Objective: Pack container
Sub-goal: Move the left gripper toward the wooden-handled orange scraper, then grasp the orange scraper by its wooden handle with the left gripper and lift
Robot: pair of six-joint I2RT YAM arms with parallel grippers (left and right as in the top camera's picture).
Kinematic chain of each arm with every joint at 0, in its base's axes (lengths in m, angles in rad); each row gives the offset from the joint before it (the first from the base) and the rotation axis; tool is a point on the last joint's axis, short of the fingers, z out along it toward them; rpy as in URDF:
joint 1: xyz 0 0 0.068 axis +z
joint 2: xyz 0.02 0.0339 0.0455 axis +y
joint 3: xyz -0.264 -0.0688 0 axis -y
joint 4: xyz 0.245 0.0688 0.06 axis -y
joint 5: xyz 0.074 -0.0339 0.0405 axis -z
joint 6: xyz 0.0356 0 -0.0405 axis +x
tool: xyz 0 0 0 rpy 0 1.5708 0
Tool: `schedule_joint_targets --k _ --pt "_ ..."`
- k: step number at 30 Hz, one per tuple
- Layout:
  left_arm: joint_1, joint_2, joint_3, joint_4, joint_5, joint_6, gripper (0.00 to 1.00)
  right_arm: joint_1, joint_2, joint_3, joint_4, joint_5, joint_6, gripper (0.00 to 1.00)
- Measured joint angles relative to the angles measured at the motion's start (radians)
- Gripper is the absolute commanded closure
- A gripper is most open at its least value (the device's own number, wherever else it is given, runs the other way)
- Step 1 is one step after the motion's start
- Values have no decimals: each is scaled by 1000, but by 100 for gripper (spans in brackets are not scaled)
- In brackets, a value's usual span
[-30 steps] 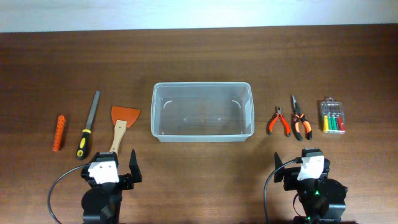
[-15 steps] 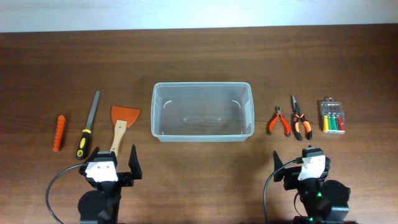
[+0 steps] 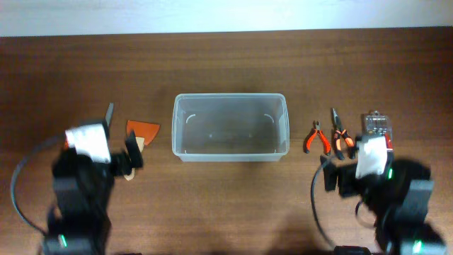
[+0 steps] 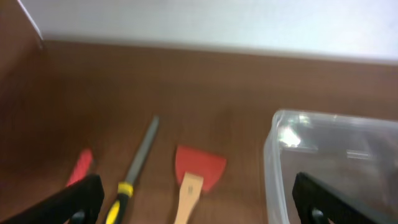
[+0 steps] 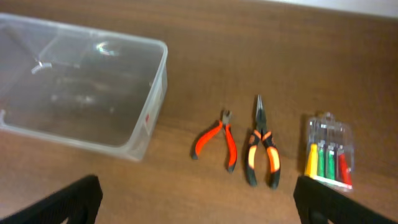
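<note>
Surface: dark brown wooden table (image 3: 233, 64), grain running left to right, dull sheen. Along its far edge stands a plain pale wall (image 3: 226, 14).

The clear, see-through plastic rectangular container (image 3: 231, 127) sits upright at the middle of the table, rim up. The wood shows through its base.

Left of it, apart from its wall: an orange-bladed scraper with a wooden handle (image 4: 198, 177), then a grey metal file with a black-and-yellow handle (image 4: 134, 171), then a small orange-red grip (image 4: 79, 167) farthest left.

Right of it: small orange-handled cutters (image 5: 216, 140), orange-and-black long-nose pliers (image 5: 261, 149) beside them, and a small clear case of coloured screwdrivers (image 5: 328, 152) farthest right.

Left gripper (image 4: 199, 202): fingers spread wide, holding nothing, on the near side of the scraper and file.

Right gripper (image 5: 199, 202): fingers likewise wide apart, holding nothing, on the near side of the pliers.
</note>
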Motion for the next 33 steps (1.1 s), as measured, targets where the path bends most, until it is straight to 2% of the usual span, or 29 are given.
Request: schedule_joint_targets --k 4,7,13,20,26,33 --pt "71 325 279 -248 92 34 1 0 264 285 -181 2 35 1" --pt "94 509 414 -372 116 48 1 0 425 457 -300 -2 78 1" --pt "98 720 475 -491 130 55 1 -1 613 559 -349 -9 116 1" --pt "96 923 476 -526 124 189 1 -12 768 559 -357 3 216 1" --pt "75 1066 476 -448 54 248 1 -44 840 559 -356 11 260 1" --pt "32 1144 476 -367 -44 293 1 -60 856 559 -356 21 268 1"
